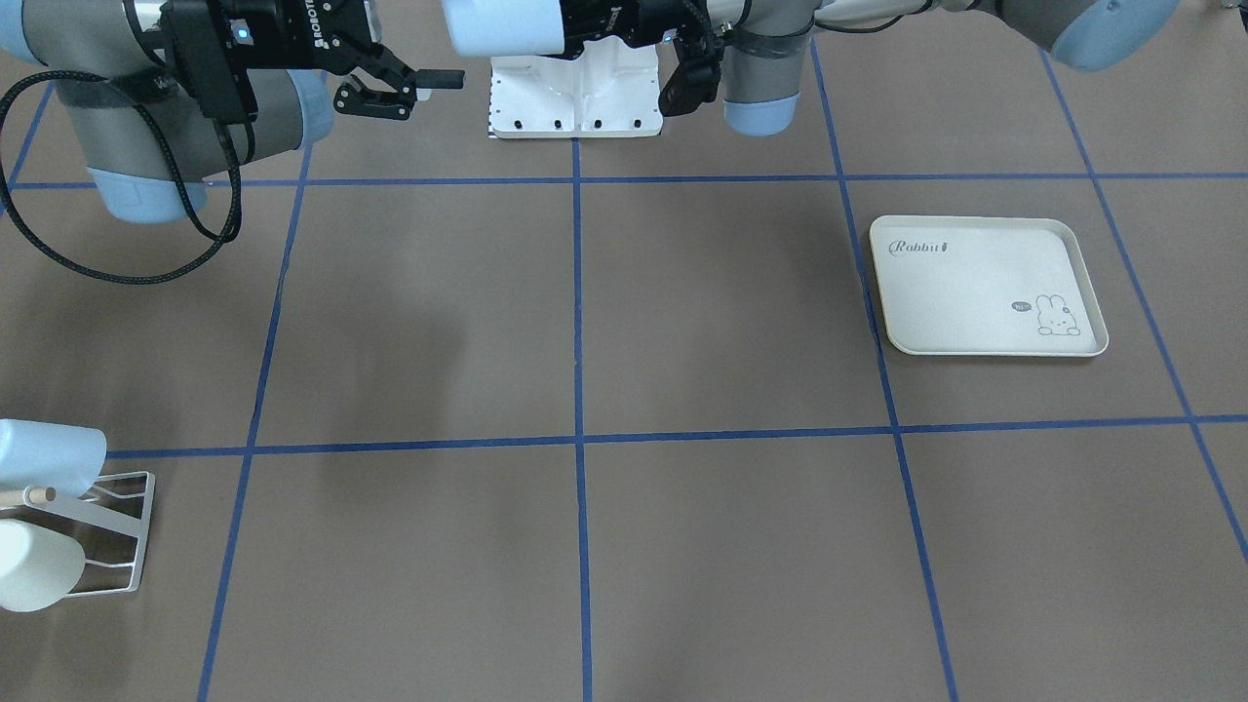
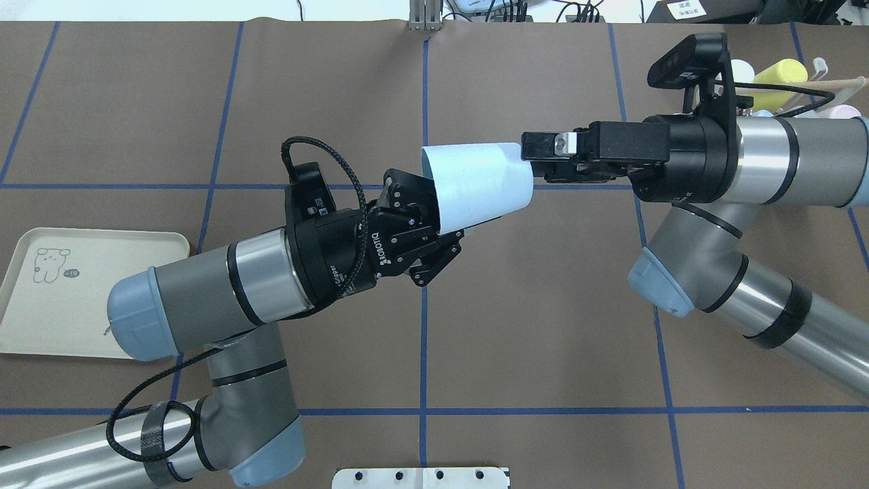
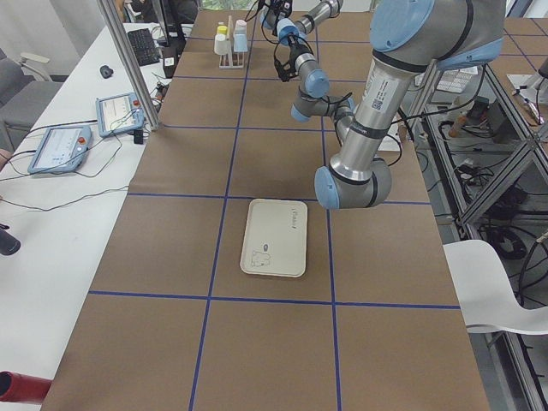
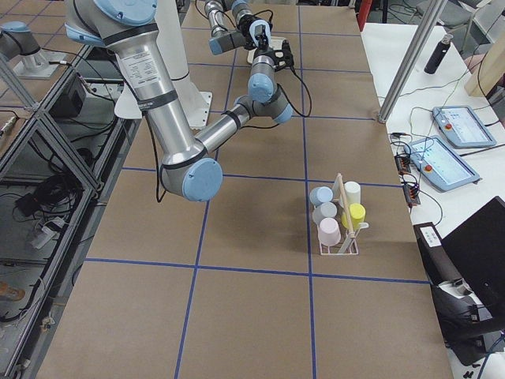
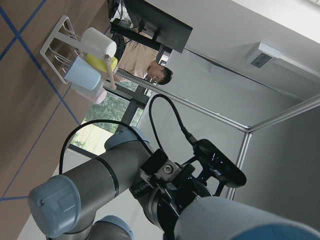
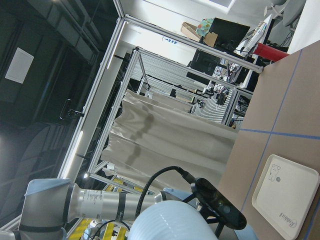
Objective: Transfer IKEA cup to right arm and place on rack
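Aloft, one cup (image 2: 478,183); below, one tray (image 2: 122,258), one rack (image 1: 102,520).

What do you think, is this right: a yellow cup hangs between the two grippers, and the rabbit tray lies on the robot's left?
Not quite: the overhead view shows the cup between the left gripper and the right gripper is light blue, not yellow. The rabbit tray does lie on the robot's left.

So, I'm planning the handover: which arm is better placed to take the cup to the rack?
Right: the right gripper is at the cup base, and the rack stands on that arm's side.
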Robot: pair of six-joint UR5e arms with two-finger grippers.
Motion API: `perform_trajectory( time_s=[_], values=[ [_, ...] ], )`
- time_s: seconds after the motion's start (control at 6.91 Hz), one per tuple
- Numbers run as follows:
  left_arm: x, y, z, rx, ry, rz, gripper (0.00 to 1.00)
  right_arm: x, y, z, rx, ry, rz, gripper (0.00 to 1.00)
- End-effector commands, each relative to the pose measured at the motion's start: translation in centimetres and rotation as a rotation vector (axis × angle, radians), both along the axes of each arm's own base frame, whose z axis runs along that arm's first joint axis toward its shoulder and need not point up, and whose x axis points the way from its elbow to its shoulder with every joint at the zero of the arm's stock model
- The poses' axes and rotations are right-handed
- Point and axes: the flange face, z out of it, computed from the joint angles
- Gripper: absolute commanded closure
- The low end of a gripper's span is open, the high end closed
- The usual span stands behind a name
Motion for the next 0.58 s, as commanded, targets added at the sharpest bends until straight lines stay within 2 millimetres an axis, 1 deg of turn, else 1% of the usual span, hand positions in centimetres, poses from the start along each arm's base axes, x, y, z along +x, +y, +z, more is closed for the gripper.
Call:
perform_trajectory(
  time_s=[0.0,0.14,0.29,0.43],
  values=[
    [0.12,-0.06,-0.42,0.001,0.006,-0.001,1.00,-0.03,0.25,-0.05,0.002,-0.002,-0.005,0.04],
    [0.17,-0.08,-0.46,0.002,0.005,-0.002,1.00,-0.15,0.34,-0.13,0.004,-0.003,-0.007,0.04],
    [0.38,-0.17,-0.89,0.003,0.009,-0.002,1.00,-0.24,0.46,-0.18,0.004,-0.004,-0.011,0.08],
    [0.53,-0.23,-0.93,0.003,0.008,-0.002,1.00,-0.27,0.53,0.05,0.002,-0.002,-0.013,0.10]
  ],
)
